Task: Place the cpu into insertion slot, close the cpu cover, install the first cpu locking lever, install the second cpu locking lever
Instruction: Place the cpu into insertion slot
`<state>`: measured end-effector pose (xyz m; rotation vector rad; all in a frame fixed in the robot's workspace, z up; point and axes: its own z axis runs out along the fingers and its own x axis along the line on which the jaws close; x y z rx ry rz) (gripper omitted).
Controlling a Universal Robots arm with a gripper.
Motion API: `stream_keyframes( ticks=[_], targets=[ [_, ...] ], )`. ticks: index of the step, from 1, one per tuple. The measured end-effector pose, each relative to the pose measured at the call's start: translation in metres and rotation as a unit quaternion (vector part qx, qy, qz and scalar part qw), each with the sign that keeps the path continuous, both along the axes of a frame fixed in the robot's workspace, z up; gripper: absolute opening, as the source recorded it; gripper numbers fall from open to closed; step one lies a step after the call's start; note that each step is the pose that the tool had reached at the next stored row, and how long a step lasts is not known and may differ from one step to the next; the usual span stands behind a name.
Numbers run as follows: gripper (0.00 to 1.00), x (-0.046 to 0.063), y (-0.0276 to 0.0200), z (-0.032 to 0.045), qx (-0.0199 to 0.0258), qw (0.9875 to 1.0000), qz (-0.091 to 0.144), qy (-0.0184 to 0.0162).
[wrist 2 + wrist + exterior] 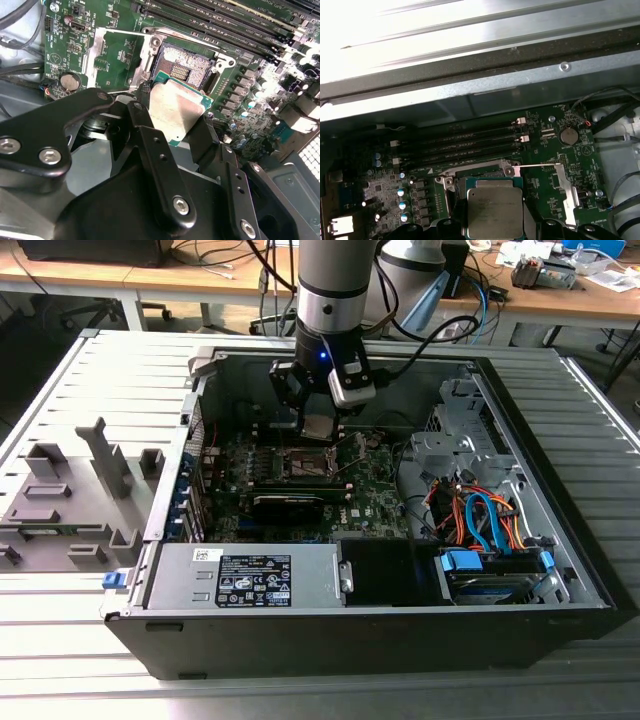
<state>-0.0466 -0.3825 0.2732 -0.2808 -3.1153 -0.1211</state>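
The cpu (177,112) is gripped flat by two opposite edges between the fingers (145,125), which are closed on it. It is held above the motherboard (62,47), the open insertion slot (186,67) lying just below and slightly ahead.

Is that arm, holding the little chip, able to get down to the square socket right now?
Probably yes. The end effector grips the cpu just above the insertion slot, and the cpu cover is swung open to the side, leaving it bare.
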Motion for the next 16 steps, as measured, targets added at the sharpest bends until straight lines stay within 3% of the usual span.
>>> stream_keyframes(
  ticks=[16],
  targets=[
    [0.54, 0.0000, 0.0000, -0.0003, -0.0006, 0.9999, -0.013, 0.0000]
  ],
)
